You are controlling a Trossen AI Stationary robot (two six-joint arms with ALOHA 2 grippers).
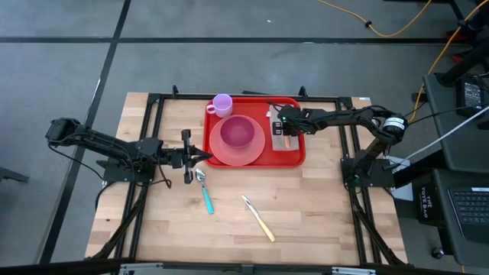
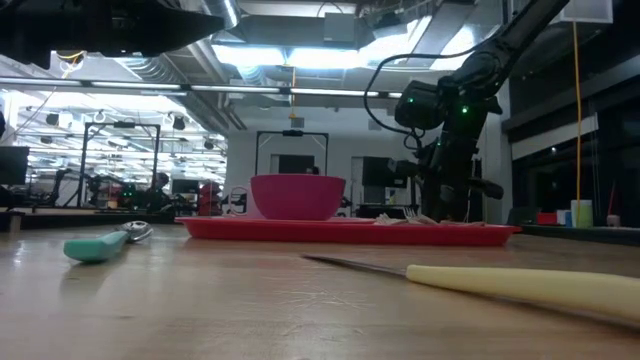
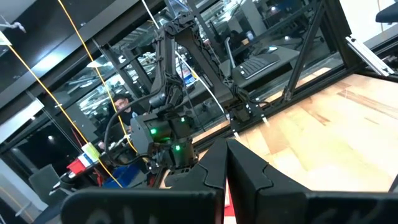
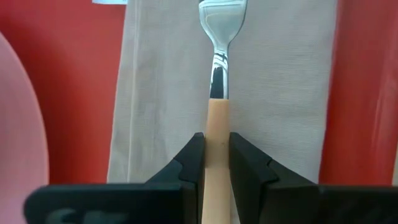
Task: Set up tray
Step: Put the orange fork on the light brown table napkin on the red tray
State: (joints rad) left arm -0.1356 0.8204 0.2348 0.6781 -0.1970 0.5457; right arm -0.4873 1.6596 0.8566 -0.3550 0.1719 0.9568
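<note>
The red tray (image 1: 254, 105) lies at the table's far middle and holds a pink plate (image 1: 252, 156) with a pink bowl (image 1: 238, 132), a purple cup (image 1: 222, 105) and a beige napkin (image 4: 280, 93) on its right part. My right gripper (image 4: 217, 158) hangs over the napkin, pointing steeply down, shut on a fork (image 4: 221, 25) with a peach handle. My left gripper (image 3: 227, 149) is shut on nothing and hovers level at the tray's left edge (image 1: 206, 156). My right gripper pinches the fork's peach handle (image 4: 217, 121) between its two fingers, close to where the metal neck begins. The fingers come slanting down from above and lie along the fork. The tined end points ahead over the napkin; whether it rests there I cannot tell.
On the bare wood nearer the front lie a spoon with a teal handle (image 1: 205, 191) and a knife with a yellow handle (image 1: 260, 220). A black frame (image 1: 157, 130) borders the table on the left, right and far sides.
</note>
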